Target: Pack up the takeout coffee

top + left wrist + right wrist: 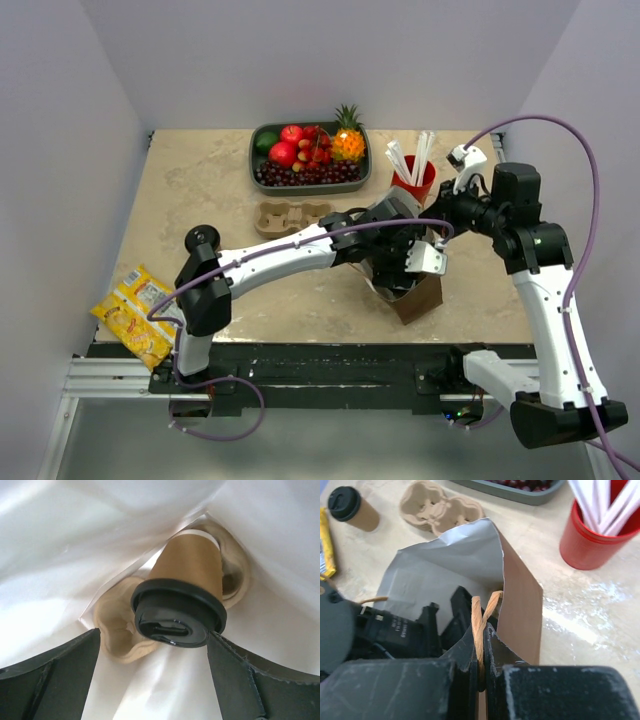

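Inside the brown paper bag [520, 605], the left gripper [152, 634] has its fingers [55, 672] spread wide, one on each side of the takeout coffee [187, 570]. They are not clamped on it, though whether one finger grazes the lid rim cannot be told. The coffee lies tipped across a tan cardboard carrier [117, 630] that rests on the bag's white-lined bottom. The carrier's holes are vacant. The right gripper [482, 647] is closed tight on the bag's twisted paper handle [479, 615], at the bag's upper edge.

On the table [200, 180] beyond the bag lies a second carrier [290, 215], holding nothing. A second lidded cup [350, 507] stands near it. A red cup [590, 540] holds white straws [600, 500], and a grey tray [254, 155] holds mixed fruit. Yellow snack packets [135, 315] lie at the near left corner. The left arm crosses in front of the bag's mouth in the top view.

The coffee is kraft-brown with a white rim band at its base. Its round black lid [175, 612] is on and leans toward the wrist camera.
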`<control>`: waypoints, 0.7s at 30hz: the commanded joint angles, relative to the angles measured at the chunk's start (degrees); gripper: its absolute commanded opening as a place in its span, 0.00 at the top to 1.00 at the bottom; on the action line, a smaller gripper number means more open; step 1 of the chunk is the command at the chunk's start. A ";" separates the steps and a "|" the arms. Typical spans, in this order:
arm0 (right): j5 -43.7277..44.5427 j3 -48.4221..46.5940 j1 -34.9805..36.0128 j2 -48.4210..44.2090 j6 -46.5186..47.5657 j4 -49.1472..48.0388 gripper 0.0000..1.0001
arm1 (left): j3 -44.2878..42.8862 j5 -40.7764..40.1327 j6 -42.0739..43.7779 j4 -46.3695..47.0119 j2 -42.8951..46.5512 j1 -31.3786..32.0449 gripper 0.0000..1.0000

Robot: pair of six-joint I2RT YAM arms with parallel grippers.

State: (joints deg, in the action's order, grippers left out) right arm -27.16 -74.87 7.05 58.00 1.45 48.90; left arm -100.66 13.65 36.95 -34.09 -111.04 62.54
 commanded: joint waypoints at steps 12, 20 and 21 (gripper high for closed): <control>7.02 1.22 -0.98 -1.31 -0.22 2.07 1.00 | -1.91 -2.75 -10.05 5.78 4.69 -1.28 0.08; 8.35 2.18 -1.69 -0.69 -0.05 1.63 1.00 | -0.85 -5.38 -13.83 12.38 7.68 -1.37 0.07; 8.61 2.27 -1.77 -0.78 -0.05 1.63 1.00 | -1.03 -6.08 -14.09 12.46 7.60 -1.46 0.07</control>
State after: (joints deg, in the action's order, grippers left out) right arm -20.88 -74.43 5.89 57.98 -0.01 46.81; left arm -99.59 10.87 30.04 -32.21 -110.00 62.65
